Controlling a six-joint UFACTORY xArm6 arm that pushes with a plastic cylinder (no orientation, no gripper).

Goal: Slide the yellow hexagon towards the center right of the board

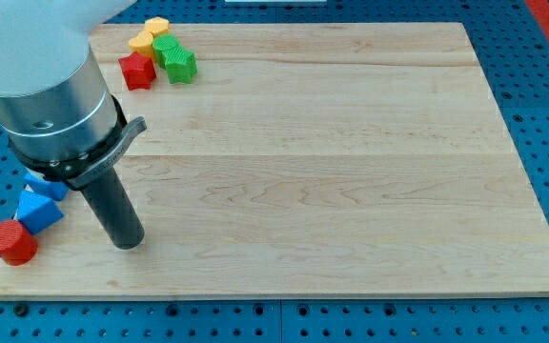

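The yellow hexagon [156, 26] sits at the far left corner of the board [351, 171], packed in with a cluster: an orange-yellow block [142, 42] just beside it on its near left, a green block [166, 48] touching in front, another green block [182, 65] nearer still, and a red block [137, 71] at the cluster's left. My tip [128, 241] stands well apart, down at the near left of the board, so the hexagon lies far and slightly right of it. There is no claw here to open or close, only the bare rod. The goal, center right, lies rightward and nearer from the hexagon, so the tip likely must get around to its far-left side, and the green blocks stand in that path. Two blue blocks [41, 210] [44, 183] and a red cylinder [11, 242] lie left of the tip, out of the way.
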